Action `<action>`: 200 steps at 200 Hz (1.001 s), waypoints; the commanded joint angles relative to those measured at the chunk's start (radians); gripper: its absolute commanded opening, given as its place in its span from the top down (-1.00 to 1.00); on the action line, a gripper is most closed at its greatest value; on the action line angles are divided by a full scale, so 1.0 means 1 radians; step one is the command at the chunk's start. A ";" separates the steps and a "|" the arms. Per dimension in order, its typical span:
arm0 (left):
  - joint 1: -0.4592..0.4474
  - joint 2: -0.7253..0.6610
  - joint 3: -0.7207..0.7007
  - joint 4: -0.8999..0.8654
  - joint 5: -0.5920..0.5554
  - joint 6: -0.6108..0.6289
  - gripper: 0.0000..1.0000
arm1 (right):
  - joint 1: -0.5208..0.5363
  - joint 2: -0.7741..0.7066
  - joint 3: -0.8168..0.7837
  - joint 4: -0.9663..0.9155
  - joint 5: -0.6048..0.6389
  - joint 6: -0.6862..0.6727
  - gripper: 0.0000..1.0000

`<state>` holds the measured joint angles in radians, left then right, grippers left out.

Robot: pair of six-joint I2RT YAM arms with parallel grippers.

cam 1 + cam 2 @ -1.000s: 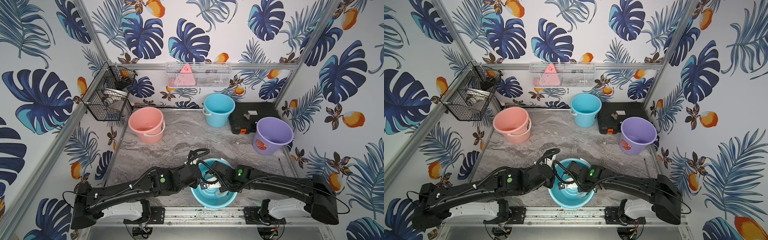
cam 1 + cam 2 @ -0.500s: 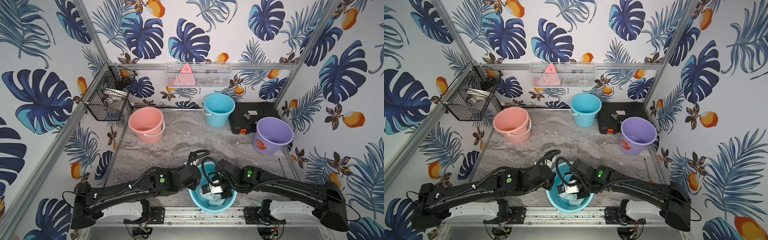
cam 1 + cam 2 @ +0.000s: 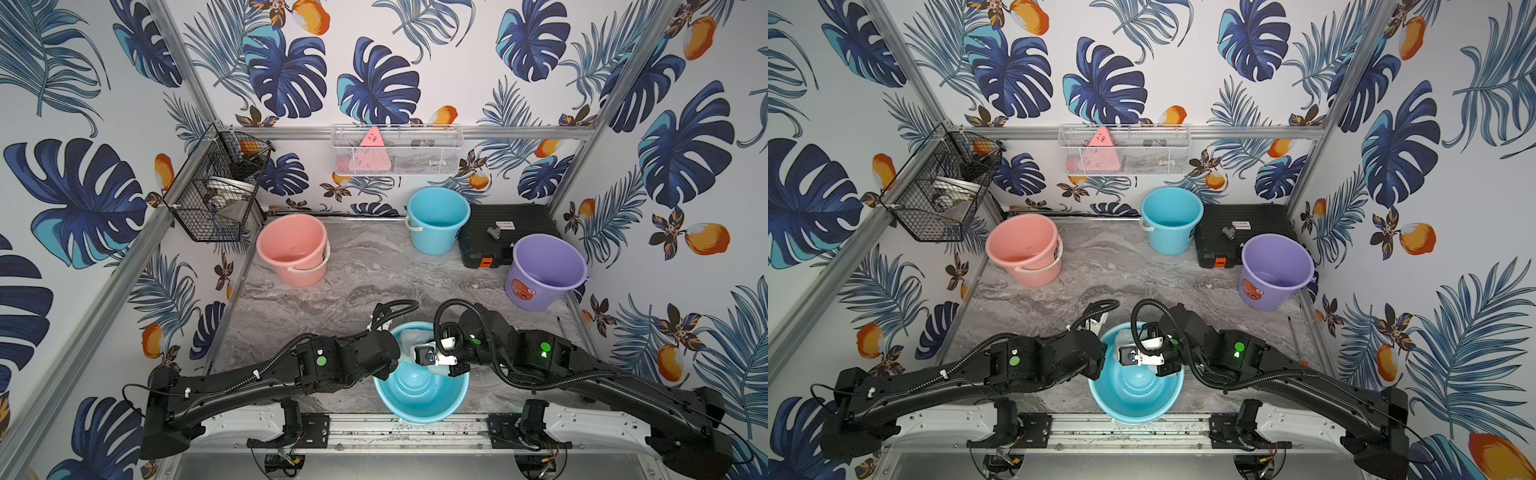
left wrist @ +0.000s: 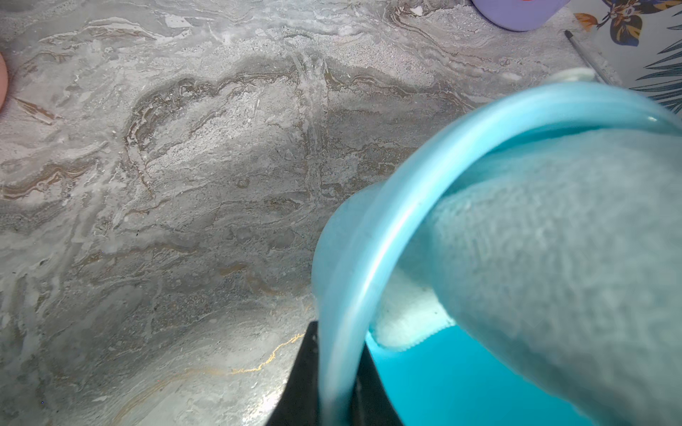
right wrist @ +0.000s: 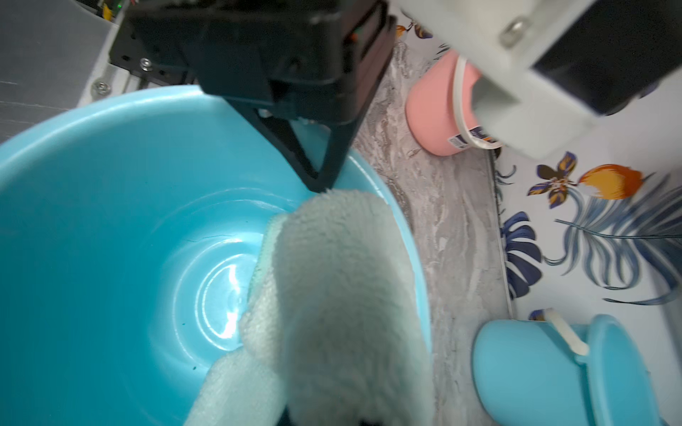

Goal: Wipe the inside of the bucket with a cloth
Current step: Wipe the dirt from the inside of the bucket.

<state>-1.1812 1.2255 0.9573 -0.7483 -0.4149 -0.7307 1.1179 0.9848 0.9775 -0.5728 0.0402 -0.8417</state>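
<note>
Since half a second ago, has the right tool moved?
Yes. The right tool has moved away from the front rail toward the far rim of the near blue bucket, with the cloth.

My grey marbled table (image 3: 361, 274), with 6 things on it.
A pink bucket (image 3: 299, 274) stands at the back left. A blue bucket (image 3: 432, 241) is at the back middle, just beside a flat black case (image 3: 482, 232) in the back right corner. A purple bucket (image 3: 536, 293) is in front of that case, near the right wall. A second blue bucket (image 3: 419, 409) is at the edge nearest me. A thin dark rod (image 4: 585, 55) lies along the right edge.
</note>
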 commanded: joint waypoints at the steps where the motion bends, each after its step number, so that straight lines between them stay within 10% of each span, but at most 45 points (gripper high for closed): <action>1: 0.000 0.005 0.003 -0.023 -0.036 0.008 1.00 | 0.020 0.011 0.032 0.024 0.128 -0.088 1.00; 82: -0.001 0.011 0.008 -0.013 -0.031 0.013 1.00 | 0.072 0.187 -0.154 0.409 0.336 -0.275 1.00; 200: -0.002 0.017 0.021 -0.016 -0.040 0.027 1.00 | 0.017 0.408 -0.394 0.754 0.199 -0.061 1.00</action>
<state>-1.1824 1.2312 0.9741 -0.7319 -0.4496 -0.7368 1.1385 1.3563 0.6010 0.1352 0.2661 -0.9573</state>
